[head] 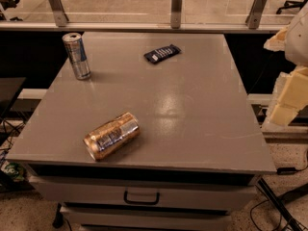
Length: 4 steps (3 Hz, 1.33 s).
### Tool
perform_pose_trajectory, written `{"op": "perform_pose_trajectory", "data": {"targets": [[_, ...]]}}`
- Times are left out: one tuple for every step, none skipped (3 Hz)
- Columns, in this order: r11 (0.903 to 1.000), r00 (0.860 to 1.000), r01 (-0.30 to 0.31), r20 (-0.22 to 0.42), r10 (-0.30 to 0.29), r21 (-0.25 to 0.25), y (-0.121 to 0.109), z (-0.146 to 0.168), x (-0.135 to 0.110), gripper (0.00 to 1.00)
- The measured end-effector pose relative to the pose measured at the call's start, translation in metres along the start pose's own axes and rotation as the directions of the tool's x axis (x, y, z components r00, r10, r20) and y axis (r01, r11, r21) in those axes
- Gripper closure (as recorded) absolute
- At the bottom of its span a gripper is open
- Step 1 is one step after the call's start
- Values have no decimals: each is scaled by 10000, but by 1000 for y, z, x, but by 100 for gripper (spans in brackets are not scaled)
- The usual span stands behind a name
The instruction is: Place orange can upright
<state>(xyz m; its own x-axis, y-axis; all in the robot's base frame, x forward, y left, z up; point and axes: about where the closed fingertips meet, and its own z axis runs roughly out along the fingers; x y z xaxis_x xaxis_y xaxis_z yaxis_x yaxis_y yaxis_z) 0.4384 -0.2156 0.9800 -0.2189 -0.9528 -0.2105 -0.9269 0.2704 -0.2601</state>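
Near the far left corner of the tabletop (197,124) a slim silver-blue can (77,56) stands upright. The orange can (111,135) lies on its side close to the front edge, toward the left corner. A dark packet (162,53) lies flat by the far edge. The gripper (288,97) hangs beyond the right edge, well apart from the orange can; it is fully open.
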Motion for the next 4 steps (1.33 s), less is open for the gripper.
{"op": "perform_pose_trajectory", "data": {"targets": [[10000,10000,7,4,-7,18,0,0,0,0],[9976,9973,691,263,-690,-46,-2,4,-20,0],[9786,9758,2058,759,-2050,-29,1,11,-64,0],[9377,9307,3472,1278,-3427,-143,8,21,-112,0]]}}
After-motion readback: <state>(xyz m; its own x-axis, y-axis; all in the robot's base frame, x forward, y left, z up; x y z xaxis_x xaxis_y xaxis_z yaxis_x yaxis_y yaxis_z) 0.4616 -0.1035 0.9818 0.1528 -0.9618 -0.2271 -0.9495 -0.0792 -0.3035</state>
